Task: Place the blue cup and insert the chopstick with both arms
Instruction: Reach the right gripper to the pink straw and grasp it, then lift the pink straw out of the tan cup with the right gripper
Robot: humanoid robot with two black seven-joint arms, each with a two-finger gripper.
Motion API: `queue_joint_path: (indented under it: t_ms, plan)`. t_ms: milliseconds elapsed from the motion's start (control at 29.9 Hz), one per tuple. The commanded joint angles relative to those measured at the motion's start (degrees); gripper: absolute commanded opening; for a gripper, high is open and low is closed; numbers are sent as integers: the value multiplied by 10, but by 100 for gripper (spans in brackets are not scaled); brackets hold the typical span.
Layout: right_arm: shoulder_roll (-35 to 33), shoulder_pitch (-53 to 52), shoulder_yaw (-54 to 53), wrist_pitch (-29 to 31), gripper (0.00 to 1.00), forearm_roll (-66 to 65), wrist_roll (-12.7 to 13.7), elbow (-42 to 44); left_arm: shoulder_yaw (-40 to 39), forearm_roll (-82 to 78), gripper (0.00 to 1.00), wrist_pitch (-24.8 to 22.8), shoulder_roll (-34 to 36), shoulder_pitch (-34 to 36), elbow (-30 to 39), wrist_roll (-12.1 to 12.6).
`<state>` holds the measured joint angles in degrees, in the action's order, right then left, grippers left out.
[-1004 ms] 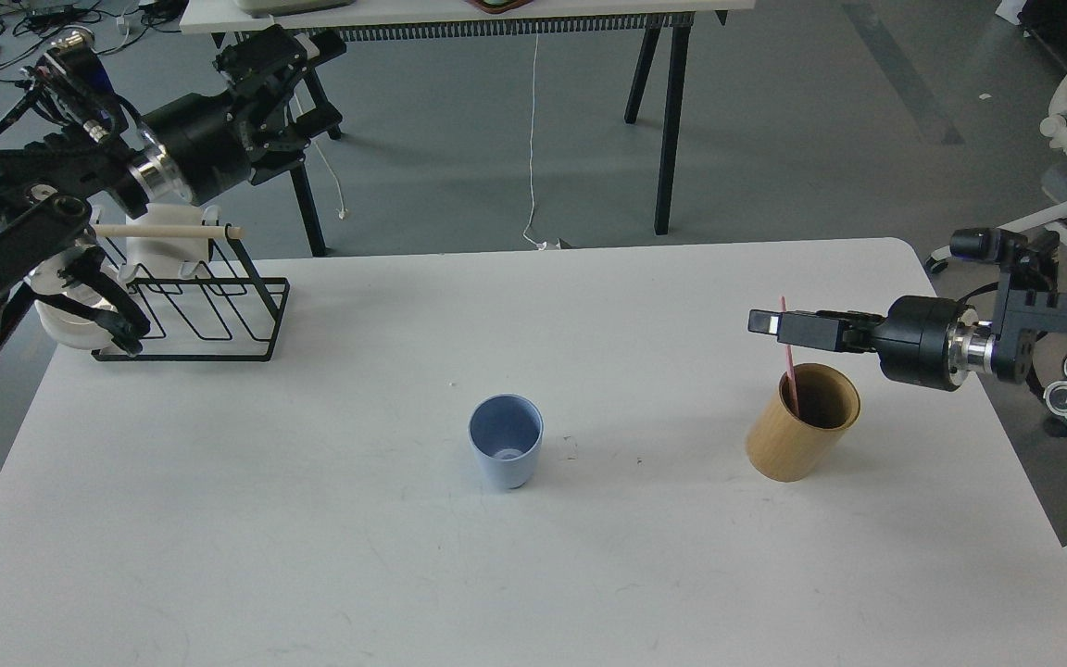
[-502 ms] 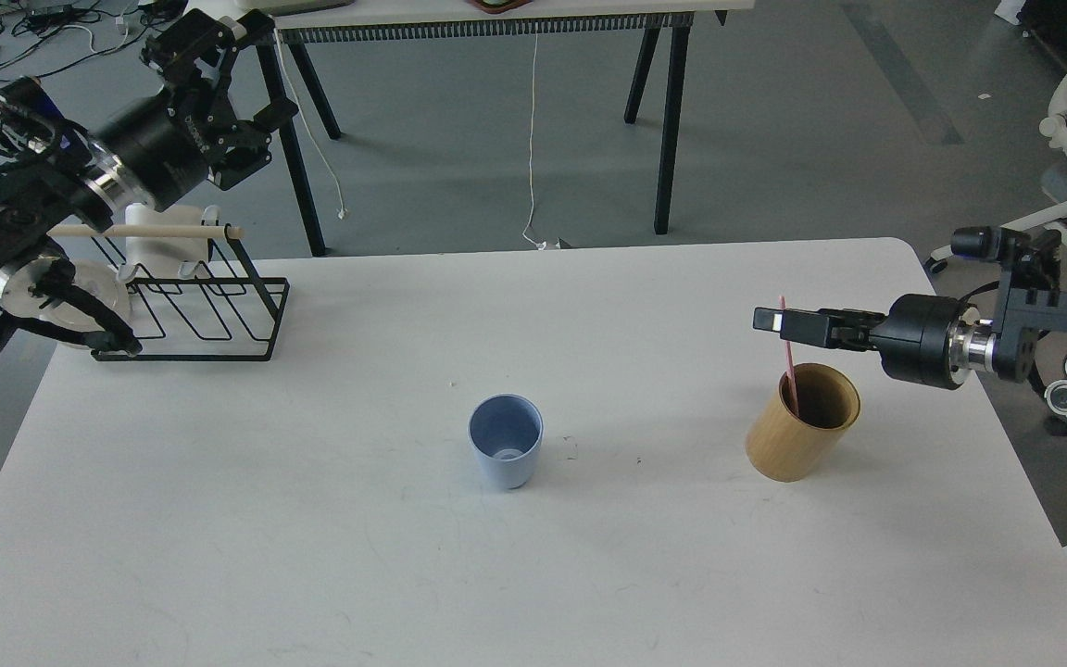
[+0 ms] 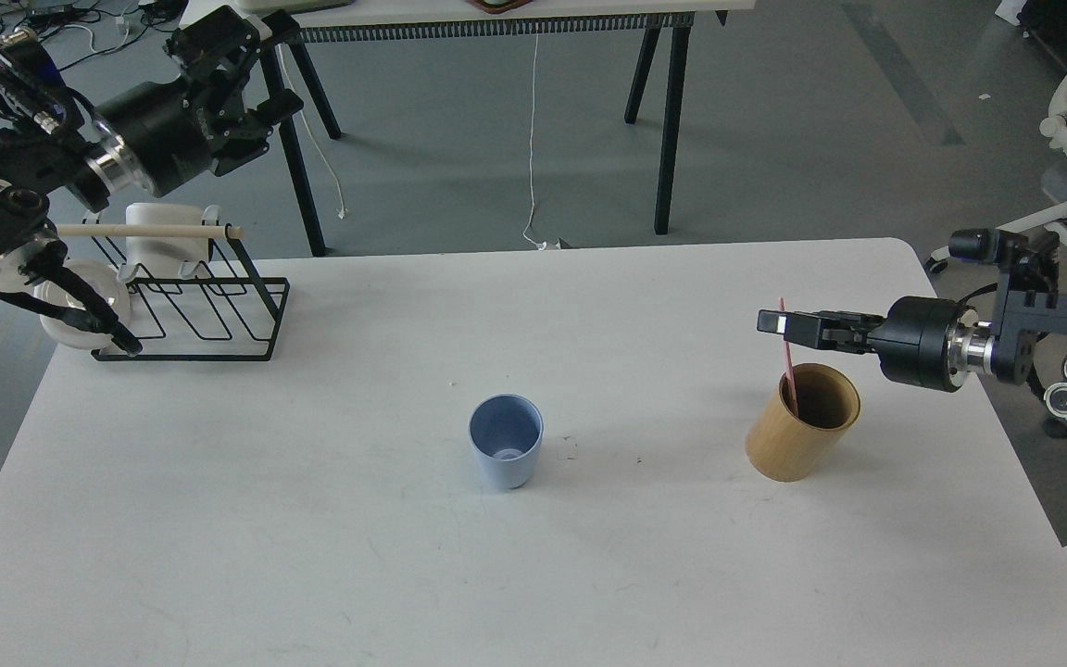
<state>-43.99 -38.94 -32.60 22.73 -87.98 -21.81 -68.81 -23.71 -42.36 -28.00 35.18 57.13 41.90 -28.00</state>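
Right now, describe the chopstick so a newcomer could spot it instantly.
On the white table, look toward the right edge for the tan cylindrical holder. Standing in it is the chopstick, a thin pink stick rising above the rim beside the right gripper; the rack's rod is pale wood and horizontal.

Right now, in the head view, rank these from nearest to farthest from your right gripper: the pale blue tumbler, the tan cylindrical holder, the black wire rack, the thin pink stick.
1. Thin pink stick: at the right gripper fingertips.
2. Tan cylindrical holder: just below the gripper, right side.
3. Pale blue tumbler: table centre.
4. Black wire rack: far left corner.
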Motion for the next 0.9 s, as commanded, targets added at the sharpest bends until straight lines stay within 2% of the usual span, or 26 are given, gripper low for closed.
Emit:
queue_joint_path:
  t_ms: [0,335,870]
  plan:
    - [2,0,0,-1,14,1,-1,-1,-1,-6,100,0,-6,-6,-2,0]
    - [-10,-2,-5,-1,10,3,-2,-18,9,-8,100,0,-49,-10,-53,0]
    - [-85,-11,-110,-4,9,7,-4,-99,8,-7,100,0,-75,-20,-45,0]
